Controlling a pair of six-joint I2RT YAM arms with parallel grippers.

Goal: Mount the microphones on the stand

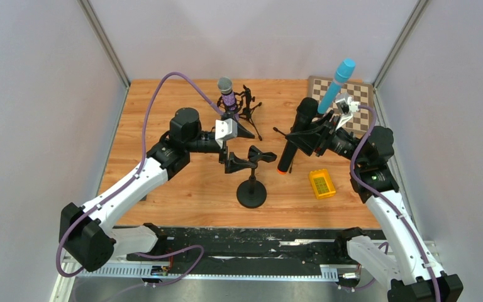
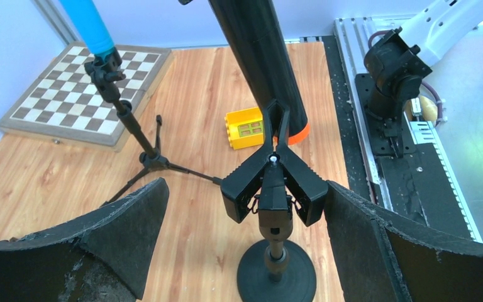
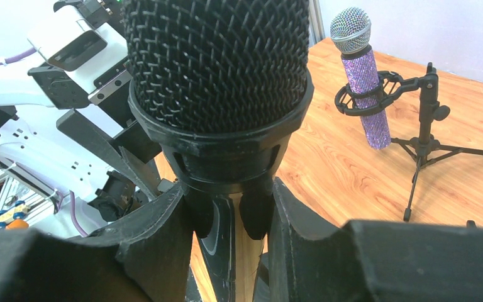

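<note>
Right tool (image 1: pixel 316 137) grips the black microphone (image 1: pixel 289 154), left tool (image 1: pixel 239 148) gapes, so I'd press it squarely into the stand clip (image 2: pixel 273 182).

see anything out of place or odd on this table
Two things unrelated to microphones: a yellow plastic toy brick lies on the wooden tabletop right of the black round-base stand, and a checkered game board sits at the far right corner. Nothing looks spilled or damaged.

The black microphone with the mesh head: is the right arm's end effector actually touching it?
Touching. The right wrist view shows the fingers of the right end effector pressed against both sides of the black microphone, just below its mesh head.
</note>
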